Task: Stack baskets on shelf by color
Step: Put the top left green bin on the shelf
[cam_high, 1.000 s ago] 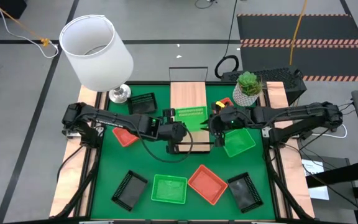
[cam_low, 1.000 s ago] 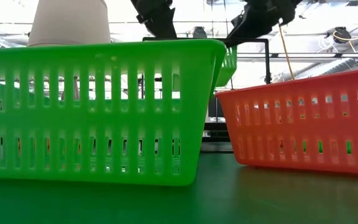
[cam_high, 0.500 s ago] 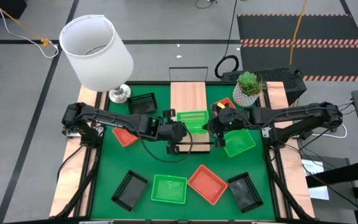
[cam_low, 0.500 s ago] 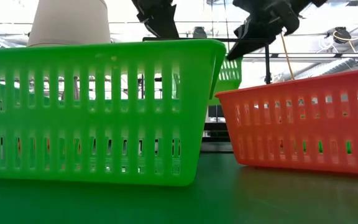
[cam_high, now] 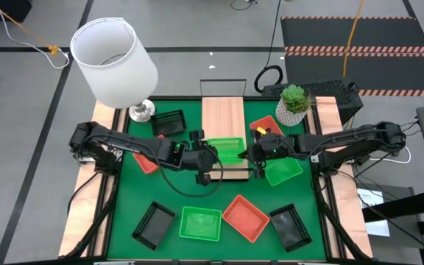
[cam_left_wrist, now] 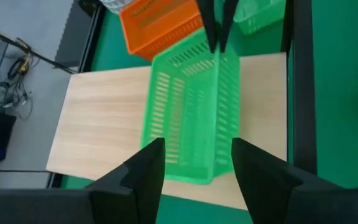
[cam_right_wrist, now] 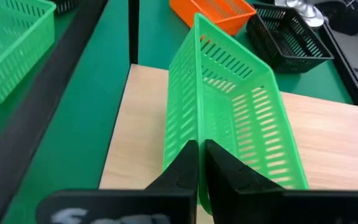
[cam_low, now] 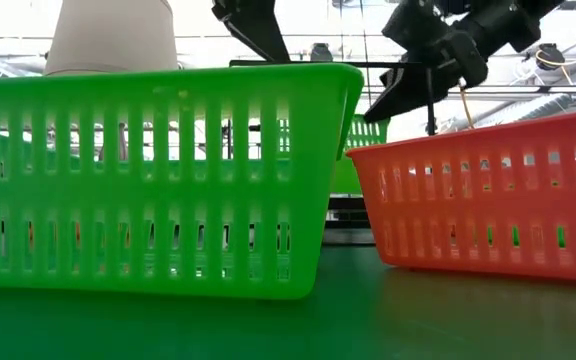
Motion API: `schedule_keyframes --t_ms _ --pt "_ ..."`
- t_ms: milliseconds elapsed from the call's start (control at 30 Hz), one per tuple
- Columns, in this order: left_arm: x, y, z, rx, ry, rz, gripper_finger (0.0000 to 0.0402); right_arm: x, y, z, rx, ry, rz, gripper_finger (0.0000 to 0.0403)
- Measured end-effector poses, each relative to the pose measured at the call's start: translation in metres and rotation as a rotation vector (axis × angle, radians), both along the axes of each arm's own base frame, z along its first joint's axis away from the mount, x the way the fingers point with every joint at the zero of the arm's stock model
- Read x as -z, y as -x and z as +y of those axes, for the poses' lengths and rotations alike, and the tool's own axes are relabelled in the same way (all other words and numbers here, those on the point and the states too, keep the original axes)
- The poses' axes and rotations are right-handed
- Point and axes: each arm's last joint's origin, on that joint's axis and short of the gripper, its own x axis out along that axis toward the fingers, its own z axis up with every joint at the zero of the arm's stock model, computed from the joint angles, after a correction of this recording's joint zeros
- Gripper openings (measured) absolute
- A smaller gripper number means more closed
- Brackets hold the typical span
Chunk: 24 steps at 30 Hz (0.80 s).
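Note:
A bright green basket is tipped up on the near half of the light-wood shelf. My right gripper is shut on it from the shelf's right side. My left gripper is open at the basket's left end, one finger on either side. I cannot tell whether those fingers touch it. In the low view the same basket shows behind the two near baskets, under my right gripper. My right gripper pinches the green basket's raised wall at its rim between its two shut fingers. It comes at it slanting down from the table's right, along that wall. The basket stands tilted, its lower side on the shelf's wood.
Loose baskets lie on the green mat: orange and black at the left, orange and green at the right. Black, green, orange and black lie along the near edge. A lamp and a plant stand at the back.
My right gripper has come down and toward the table's near edge with the green basket. The basket has moved from the shelf's middle onto its near half and sits lower. My left gripper has risen slightly beside it.

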Motion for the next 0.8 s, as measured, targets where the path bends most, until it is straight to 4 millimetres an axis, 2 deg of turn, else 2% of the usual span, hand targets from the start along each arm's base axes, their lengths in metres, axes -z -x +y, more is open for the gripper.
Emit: schedule_keyframes --t_ms 400,800 --pt "-0.001 0.0 0.001 -0.001 -0.004 -0.004 0.0189 0.023 0.008 0.0 -0.027 0.041 -0.019 0.0016" --pt "-0.001 0.0 0.001 0.006 -0.01 -0.002 0.0189 0.025 0.009 0.0 -0.024 0.032 -0.014 0.002"
